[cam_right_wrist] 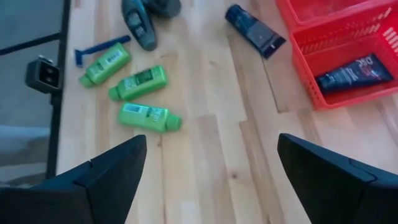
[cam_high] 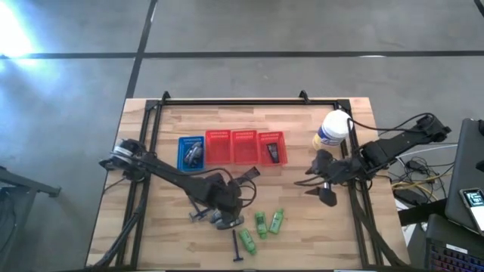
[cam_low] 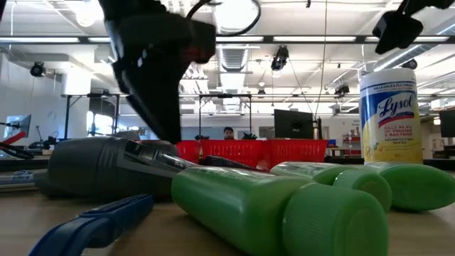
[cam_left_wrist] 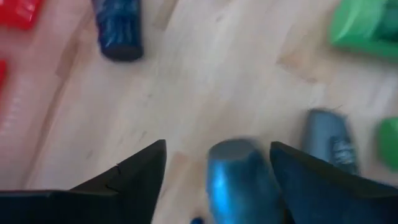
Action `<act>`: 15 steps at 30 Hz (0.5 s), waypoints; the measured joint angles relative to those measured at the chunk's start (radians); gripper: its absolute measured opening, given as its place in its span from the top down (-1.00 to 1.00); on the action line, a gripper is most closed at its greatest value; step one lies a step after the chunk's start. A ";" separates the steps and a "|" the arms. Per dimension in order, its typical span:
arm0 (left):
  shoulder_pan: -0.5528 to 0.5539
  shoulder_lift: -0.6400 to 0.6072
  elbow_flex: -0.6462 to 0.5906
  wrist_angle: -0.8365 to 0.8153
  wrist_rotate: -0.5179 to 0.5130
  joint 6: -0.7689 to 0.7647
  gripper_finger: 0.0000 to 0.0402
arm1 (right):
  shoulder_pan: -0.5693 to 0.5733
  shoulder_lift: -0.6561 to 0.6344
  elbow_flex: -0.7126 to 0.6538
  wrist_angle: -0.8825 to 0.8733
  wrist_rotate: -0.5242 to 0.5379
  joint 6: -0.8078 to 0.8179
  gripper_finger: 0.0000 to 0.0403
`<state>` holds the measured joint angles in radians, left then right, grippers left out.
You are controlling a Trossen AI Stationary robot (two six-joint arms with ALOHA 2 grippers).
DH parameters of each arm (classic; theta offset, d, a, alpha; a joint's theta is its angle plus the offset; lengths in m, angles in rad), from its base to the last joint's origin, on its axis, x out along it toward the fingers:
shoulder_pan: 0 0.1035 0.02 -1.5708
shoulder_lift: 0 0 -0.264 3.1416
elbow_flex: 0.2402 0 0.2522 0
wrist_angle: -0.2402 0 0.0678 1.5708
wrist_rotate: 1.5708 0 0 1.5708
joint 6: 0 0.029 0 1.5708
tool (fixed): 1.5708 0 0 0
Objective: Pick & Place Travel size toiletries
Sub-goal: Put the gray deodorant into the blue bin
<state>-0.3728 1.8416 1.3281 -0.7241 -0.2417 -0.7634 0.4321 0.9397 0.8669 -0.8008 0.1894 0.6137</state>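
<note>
A: Left gripper point(cam_high: 220, 214)?
B: Low over the near-middle of the table point(cam_high: 174, 242), fingers point(cam_left_wrist: 124, 180) spread, a grey-silver bottle point(cam_left_wrist: 239, 180) sitting between them in the left wrist view. Can't tell if the pads touch it. Second grey bottle point(cam_left_wrist: 328, 140) lies just beside it.

A: Right gripper point(cam_high: 324, 183)?
B: Hovering at the right side of the table, near the white wipes tub point(cam_high: 333, 128). Fingers point(cam_right_wrist: 102, 177) wide apart, nothing in them.

A: Green bottles?
B: Three of them point(cam_right_wrist: 140, 82), lying flat in a loose cluster near the front edge, just right of the left gripper. Close up in the low view point(cam_low: 277, 206).

A: Razors?
B: Blue one point(cam_right_wrist: 99, 50) next to the green bottles and the grey ones. Another dark stick point(cam_high: 236, 248) lies left of the left gripper.

A: Baskets?
B: Row of red baskets point(cam_high: 243, 147) at mid-table, blue basket point(cam_high: 181, 155) on their left end. Blue one holds a grey item point(cam_high: 193, 153). Rightmost red basket holds a dark packet point(cam_right_wrist: 351, 73).

A: Anything loose near them?
B: A dark blue tube point(cam_right_wrist: 254, 31) on the wood, just in front of the red baskets.
</note>
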 joint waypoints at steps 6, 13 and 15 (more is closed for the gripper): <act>-0.002 -0.004 0.111 -0.126 -0.021 -0.049 -0.72 | 0.001 -0.002 -0.024 0.000 0.005 -0.012 -0.81; -0.008 -0.005 0.091 -0.178 0.053 -0.249 -0.91 | 0.001 -0.002 -0.024 0.008 0.023 -0.039 -0.80; -0.007 0.003 0.071 -0.158 0.086 -0.271 -0.92 | 0.001 -0.001 -0.024 0.008 0.024 -0.044 -0.81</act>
<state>-0.3798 1.8450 1.3991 -0.8818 -0.1556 -1.0340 0.4328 0.9386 0.8433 -0.7929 0.2131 0.5696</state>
